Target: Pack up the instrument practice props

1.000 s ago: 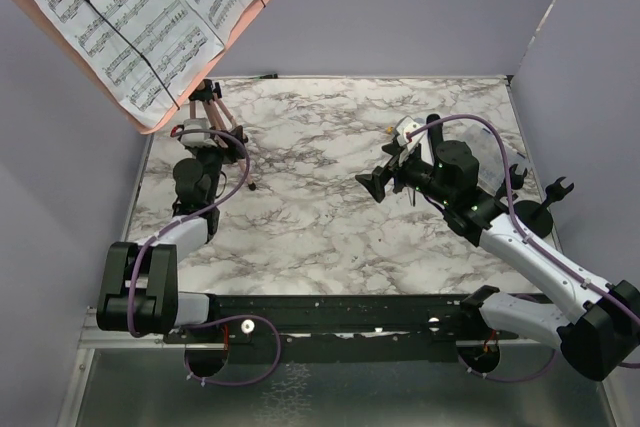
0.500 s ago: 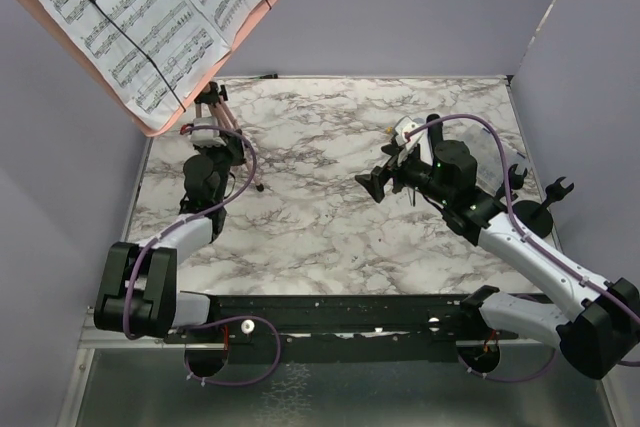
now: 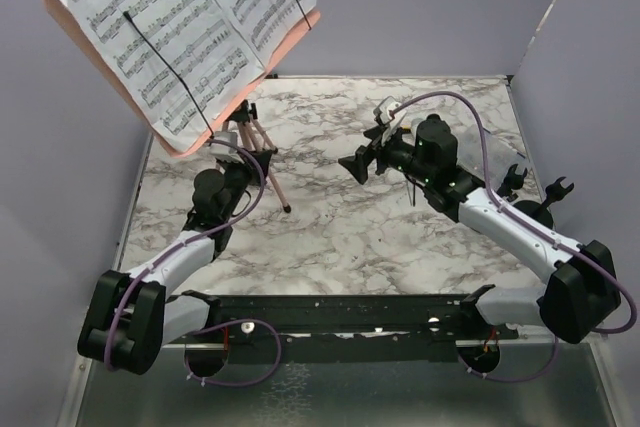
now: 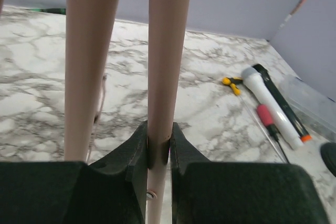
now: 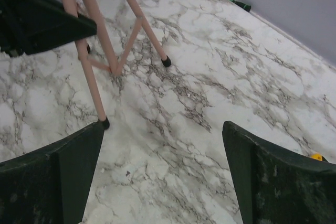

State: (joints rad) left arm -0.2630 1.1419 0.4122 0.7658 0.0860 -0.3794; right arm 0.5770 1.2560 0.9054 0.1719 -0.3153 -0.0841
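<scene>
pink tube legs of the tripod music rest (image 3: 272, 175) rise at the left rear of the marble tabletop (image 3: 350, 237). its board tilts high over the left side, with white sheet-music pages (image 3: 190, 27) spread across it under thin black wires. the left tool (image 4: 157, 153) is clenched on one pink leg, both dark jaws pressed against the tube, with a second leg just beside it on the left. the right tool (image 5: 163, 166) hangs released, its jaws spread wide over bare marble and apart from the tripod. two black rubber feet of the rest show ahead of it; whether every foot touches the marble i cannot tell.

toward the right side, the white microphone (image 4: 270, 106) and the black microphone (image 4: 266, 75) lie touching side by side. a red-handled screwdriver (image 4: 266, 115) lies just beside the white one, and a small yellow item (image 4: 231, 82) sits near their far ends. a clear plastic box (image 4: 310, 100) sits beyond them by the right wall. a black holder with a forked top (image 3: 556, 190) stands near the right edge.
</scene>
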